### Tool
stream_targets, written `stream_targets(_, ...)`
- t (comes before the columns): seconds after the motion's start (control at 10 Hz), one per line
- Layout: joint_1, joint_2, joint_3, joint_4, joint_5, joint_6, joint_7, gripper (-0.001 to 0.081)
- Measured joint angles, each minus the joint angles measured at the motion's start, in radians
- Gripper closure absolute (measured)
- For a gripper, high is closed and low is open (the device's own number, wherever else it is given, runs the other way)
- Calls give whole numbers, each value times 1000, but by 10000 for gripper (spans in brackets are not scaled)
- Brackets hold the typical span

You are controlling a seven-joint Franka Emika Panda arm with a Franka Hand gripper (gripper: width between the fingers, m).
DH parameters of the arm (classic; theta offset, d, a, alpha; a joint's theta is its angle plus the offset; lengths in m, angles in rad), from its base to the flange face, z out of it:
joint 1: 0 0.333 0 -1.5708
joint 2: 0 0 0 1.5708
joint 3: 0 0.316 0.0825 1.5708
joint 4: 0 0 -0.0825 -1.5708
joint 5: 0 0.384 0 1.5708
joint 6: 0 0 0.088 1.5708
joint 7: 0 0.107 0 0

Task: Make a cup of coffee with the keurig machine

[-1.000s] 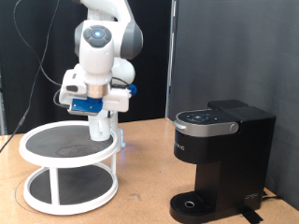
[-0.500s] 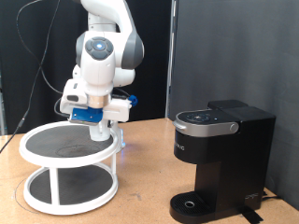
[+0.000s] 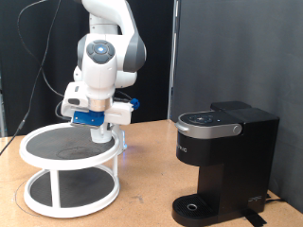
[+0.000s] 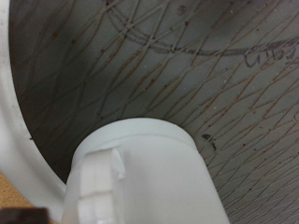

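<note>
My gripper (image 3: 100, 125) hangs from the white arm over the right rim of a white two-tier round stand (image 3: 57, 163). It is closing on the white cup (image 3: 102, 132), which sits at or just above the stand's dark top shelf. In the wrist view the cup (image 4: 140, 177) fills the lower part, with its handle (image 4: 93, 187) to one side and the dark scratched shelf (image 4: 168, 65) behind it. The fingers are hidden there. The black keurig machine (image 3: 223, 156) stands at the exterior view's right, apart from the gripper, with its lid down and its round drip base (image 3: 195, 206) bare.
The stand's white rim (image 4: 19, 121) curves close beside the cup. The wooden table (image 3: 142, 189) runs between stand and machine. A black curtain (image 3: 227, 47) hangs behind, and cables hang at the exterior view's left.
The hand has moved down slightly to the cup. In the last half second it has hardly moved.
</note>
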Motion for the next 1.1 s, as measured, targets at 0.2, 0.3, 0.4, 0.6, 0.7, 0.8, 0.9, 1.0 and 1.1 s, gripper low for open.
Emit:
stream_targets(0.2, 0, 1, 0, 1, 7, 0, 16, 358)
stream_targets(0.3, 0, 1, 1, 4, 13, 0, 21, 541)
stream_targets(0.4, 0, 2, 1, 8, 18, 0, 24, 677)
stream_targets(0.6, 0, 7, 1, 17, 26, -2, 25, 778)
stream_targets(0.7, 0, 11, 1, 22, 28, -3, 25, 778)
stream_targets(0.8, 0, 16, 1, 27, 29, -8, 25, 797)
stream_targets(0.9, 0, 17, 1, 32, 33, -19, 25, 797)
stream_targets(1.0, 0, 16, 1, 41, 44, -47, 23, 804)
stream_targets(1.1, 0, 12, -1, 50, 59, -72, 20, 804)
